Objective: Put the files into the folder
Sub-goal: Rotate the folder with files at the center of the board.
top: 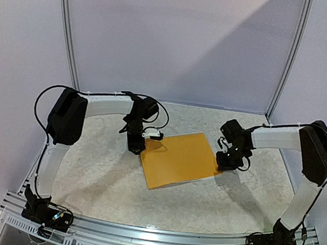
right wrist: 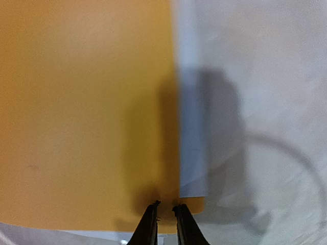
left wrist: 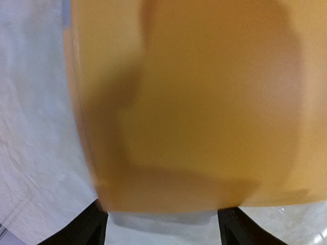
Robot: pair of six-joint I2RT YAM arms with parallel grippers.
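Both grippers at opposite edges of the flat orange-yellow plastic folder [top: 178,159] – it lies closed, mid-desk.
L gripper [left wrist: 162,227] is wide open, fingers either side of the folder's near edge w/ nothing held. R gripper [right wrist: 167,214] is nearly closed, just a thin slit between its tips, right at the folder's corner – can't tell if it's actually pinching the cover. A thin white paper sheet edge [right wrist: 193,127] pokes out along the folder's side there. The folder is flat on the pale textured desk [top: 98,174], turned at an angle.
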